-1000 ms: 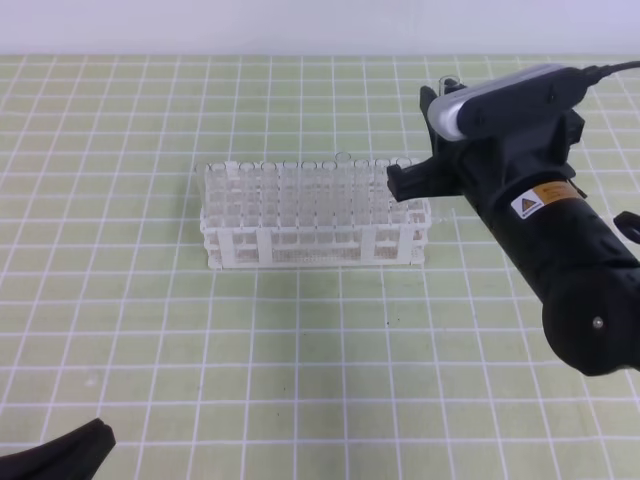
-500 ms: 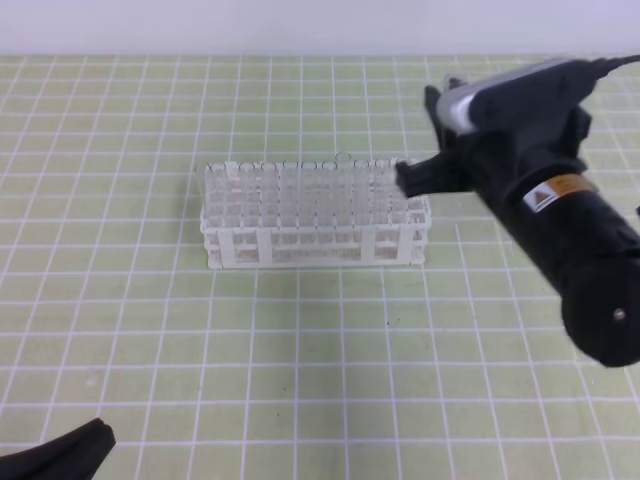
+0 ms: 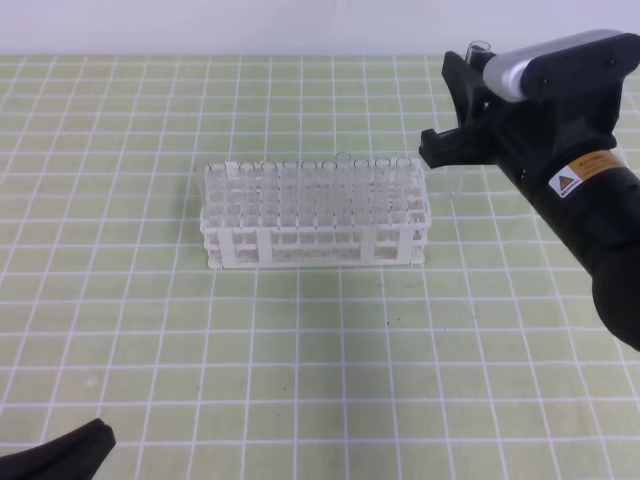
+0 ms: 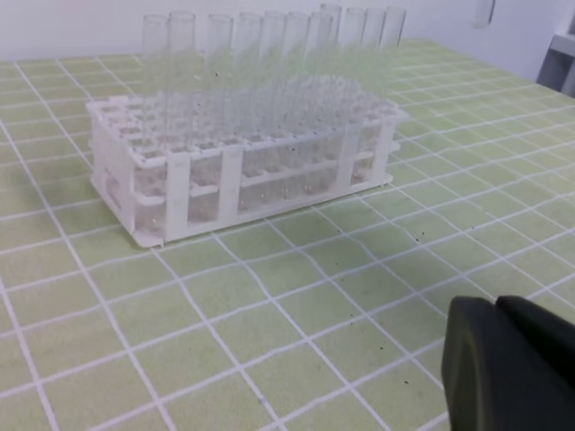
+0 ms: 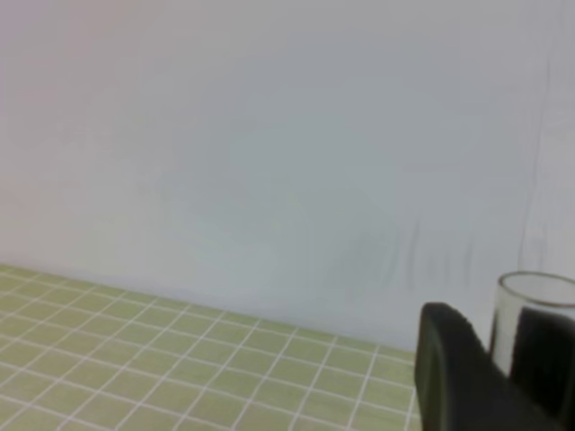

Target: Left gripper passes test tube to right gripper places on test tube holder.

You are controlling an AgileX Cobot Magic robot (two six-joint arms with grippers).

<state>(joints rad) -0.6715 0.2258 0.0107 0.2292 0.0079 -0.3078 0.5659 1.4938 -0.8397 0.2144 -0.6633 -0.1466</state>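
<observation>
Seen from above: a clear test tube (image 3: pixel 479 50) held upright, long axis vertical, open mouth up, clamped between the black fingers of the right gripper (image 3: pixel 462 110). Raised over the green grid mat (image 3: pixel 300 330), just right of the white test tube holder (image 3: pixel 315 215) and apart from it. In the right wrist view, tube rim (image 5: pixel 537 305) showing above the fingers. Left gripper (image 4: pixel 512 364) low at the near left corner, jaws together, holding nothing.
</observation>
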